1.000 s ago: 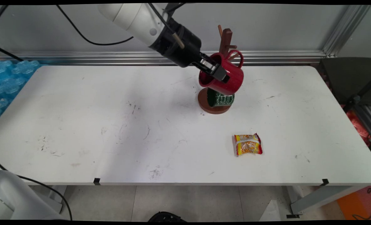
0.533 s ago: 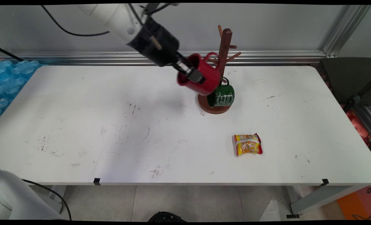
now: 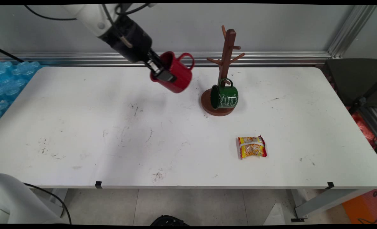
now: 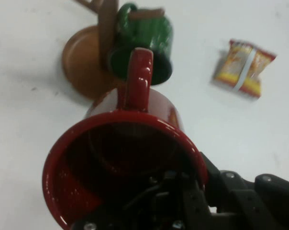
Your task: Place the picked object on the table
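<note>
The end effector (image 3: 161,71) is pinching the rim of a red mug (image 3: 174,76), one finger inside the cup and one against the outer wall, and holds it in the air above the far part of the white desk (image 3: 112,127). The mug is tilted, its mouth turned toward the arm and its handle pointing up and to the right in the main view. In the hand view the red mug (image 4: 125,163) fills the lower half of the picture, with its handle rising straight up from the rim.

To the right of the held mug stands a brown wooden mug tree (image 3: 226,54) on a round base — the two are apart, with bare desk between them. A green mug (image 3: 225,97) hangs from one of the tree's lower pegs by its handle, mouth facing left, just over the base. The hand view shows the same green mug (image 4: 144,38) and the tree's base beyond the red handle.

Nearer the front edge, well to the right of the arm, lies a yellow and red snack packet (image 3: 252,147), flat on the desk
</note>
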You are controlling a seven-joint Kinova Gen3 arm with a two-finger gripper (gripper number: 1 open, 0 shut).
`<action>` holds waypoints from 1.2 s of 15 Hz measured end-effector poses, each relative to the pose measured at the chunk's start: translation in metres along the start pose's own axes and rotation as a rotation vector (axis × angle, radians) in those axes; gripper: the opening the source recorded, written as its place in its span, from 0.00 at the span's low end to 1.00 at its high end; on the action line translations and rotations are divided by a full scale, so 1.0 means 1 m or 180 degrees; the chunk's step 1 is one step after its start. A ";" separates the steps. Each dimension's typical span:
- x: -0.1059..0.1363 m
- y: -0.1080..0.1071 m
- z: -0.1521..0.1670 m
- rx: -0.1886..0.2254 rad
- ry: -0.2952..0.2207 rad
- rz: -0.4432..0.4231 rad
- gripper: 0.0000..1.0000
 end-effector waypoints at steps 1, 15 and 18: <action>-0.002 -0.004 -0.004 0.0044 -0.0059 0.0048 0.00; -0.001 -0.055 0.010 0.0618 -0.0819 0.0463 0.00; -0.001 -0.066 0.025 0.0684 -0.0951 0.0465 0.00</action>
